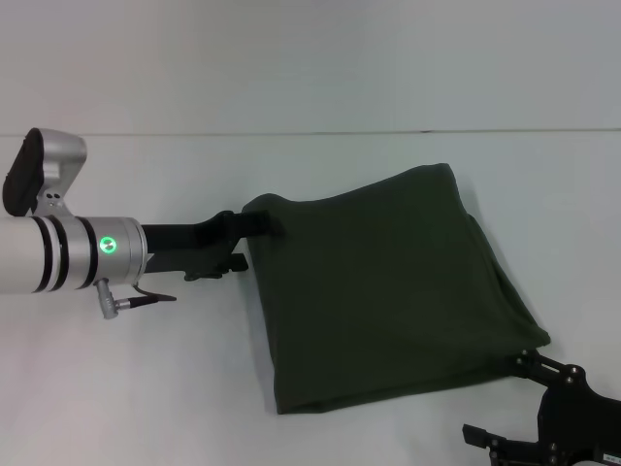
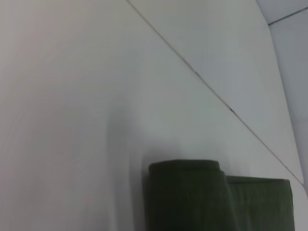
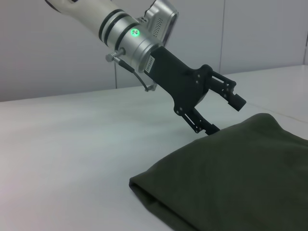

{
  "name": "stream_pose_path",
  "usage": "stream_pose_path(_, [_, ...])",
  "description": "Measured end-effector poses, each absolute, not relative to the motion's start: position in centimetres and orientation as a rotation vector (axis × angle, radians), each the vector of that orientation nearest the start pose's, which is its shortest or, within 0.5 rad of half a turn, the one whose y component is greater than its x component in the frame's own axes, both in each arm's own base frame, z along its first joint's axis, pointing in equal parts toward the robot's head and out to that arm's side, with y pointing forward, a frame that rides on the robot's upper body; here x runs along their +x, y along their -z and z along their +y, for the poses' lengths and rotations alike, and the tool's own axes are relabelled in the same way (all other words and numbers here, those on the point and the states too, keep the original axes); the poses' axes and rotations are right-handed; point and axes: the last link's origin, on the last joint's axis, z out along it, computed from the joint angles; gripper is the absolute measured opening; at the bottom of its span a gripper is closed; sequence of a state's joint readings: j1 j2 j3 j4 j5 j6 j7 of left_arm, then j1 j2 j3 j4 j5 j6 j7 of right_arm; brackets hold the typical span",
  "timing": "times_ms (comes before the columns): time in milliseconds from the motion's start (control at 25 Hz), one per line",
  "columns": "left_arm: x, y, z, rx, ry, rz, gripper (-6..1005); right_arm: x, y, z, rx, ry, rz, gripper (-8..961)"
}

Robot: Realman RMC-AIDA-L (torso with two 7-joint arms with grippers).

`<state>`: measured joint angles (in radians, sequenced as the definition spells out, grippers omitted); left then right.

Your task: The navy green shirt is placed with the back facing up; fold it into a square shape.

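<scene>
The navy green shirt (image 1: 388, 291) lies folded into a rough square on the white table; the left wrist view shows its folded edge (image 2: 192, 192) and the right wrist view one corner (image 3: 231, 178). My left gripper (image 1: 254, 247) is at the shirt's far left corner. In the right wrist view it (image 3: 224, 114) is open, one finger above the cloth and the other touching the shirt's edge. My right gripper (image 1: 505, 398) stands open just off the shirt's near right corner, one finger close to the cloth.
The white table (image 1: 146, 388) runs bare to the left of the shirt and in front of it. A thin seam (image 1: 310, 133) crosses the table behind the shirt. A pale wall stands beyond.
</scene>
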<state>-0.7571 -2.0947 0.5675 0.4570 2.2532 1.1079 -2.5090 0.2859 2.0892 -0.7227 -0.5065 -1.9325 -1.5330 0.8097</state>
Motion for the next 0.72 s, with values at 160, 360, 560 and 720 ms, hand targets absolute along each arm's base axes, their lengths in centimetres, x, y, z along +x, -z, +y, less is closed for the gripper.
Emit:
stream_pose_path(160, [-25.7, 4.1, 39.8, 2.281, -0.746, 2.416, 888, 33.0, 3.1, 24.4, -2.662, -0.616, 0.323, 915])
stream_pose_path(360, [-25.3, 4.4, 39.9, 2.311, -0.708, 2.400, 888, 32.8, 3.1, 24.6, -2.662, -0.618, 0.321, 914])
stream_pose_path(560, [-25.1, 4.8, 39.9, 2.319, -0.702, 2.393, 888, 32.8, 3.0, 24.8, -2.659, -0.620, 0.320, 914])
stream_pose_path(720, [-24.5, 5.0, 40.0, 2.356, -0.743, 2.343, 887, 32.8, 3.1, 24.8, -2.657, -0.622, 0.325, 914])
